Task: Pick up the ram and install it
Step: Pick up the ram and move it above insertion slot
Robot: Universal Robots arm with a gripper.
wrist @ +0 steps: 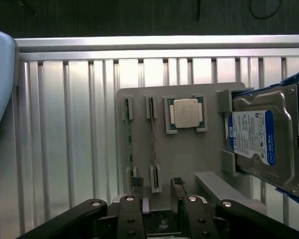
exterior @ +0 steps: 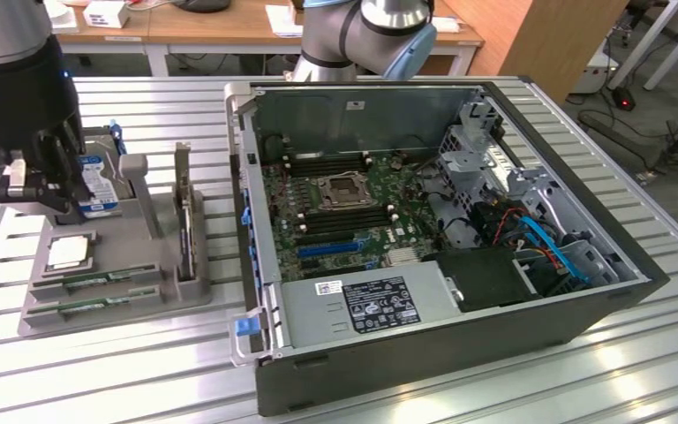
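Plainly, the ram (wrist: 152, 134) is a light, stiff and thin board, and a fragile one. I judge that a hard squeeze would flex or crack it, and that the chips and the contact edge are best left alone. The sound hold is therefore across its thickness, near the middle of the long edge that stands free of the holder (wrist: 189, 159). It sits on edge in a slot of that gray holder, just beside the CPU (wrist: 187, 113). A second stick (wrist: 129, 144) stands in the next slot, further from the CPU (the two look much alike). Seen from the wrist it is a narrow line. In the exterior view the ram (exterior: 94, 280) is a long green strip with dark chips, at the front of the holder (exterior: 186, 296) on the exterior view's left and well apart from the open case (exterior: 433, 371). The gripper (wrist: 157, 196) hangs above the holder with its jaws part open and nothing held. Its fingers (wrist: 134, 185) stand to either side of the line of the ram's slot and, as far as I can tell, touch nothing.
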